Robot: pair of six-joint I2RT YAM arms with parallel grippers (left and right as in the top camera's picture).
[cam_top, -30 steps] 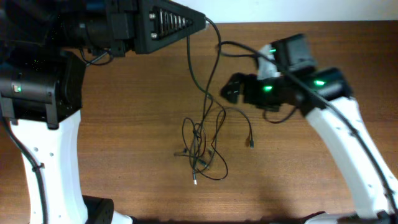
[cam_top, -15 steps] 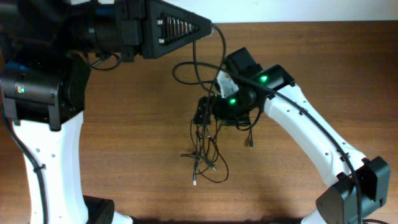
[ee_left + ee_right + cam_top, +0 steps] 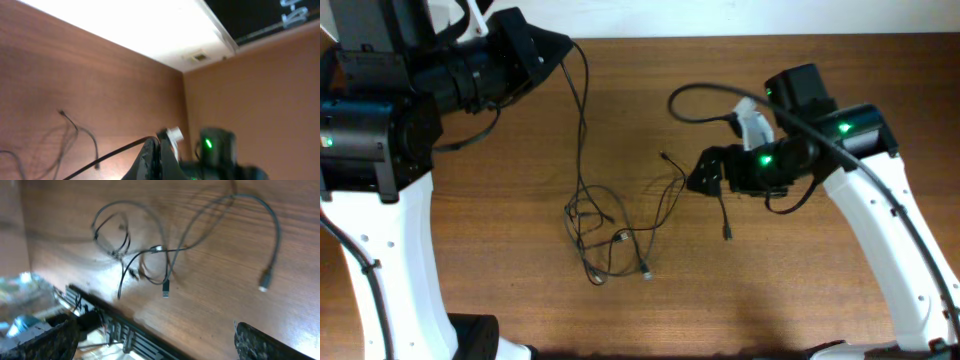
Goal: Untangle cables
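The cables lie as a loose black tangle on the wooden table, left of centre. One strand rises from the tangle to my left gripper at the upper left, which is shut on it. In the left wrist view the strand leaves the closed jaws. Another strand runs right, with one end at the table's middle and a plug end below my right gripper. My right gripper is open and empty above the table. Its view shows the tangle and the plug end.
A thicker black cable loops off the right arm above the table. The right arm with its green light shows in the left wrist view. The table's front edge and a metal frame show in the right wrist view.
My left gripper has swung left with its strand, and the tangle has slid left and spread out. My right gripper has pulled back to the right, away from the tangle.
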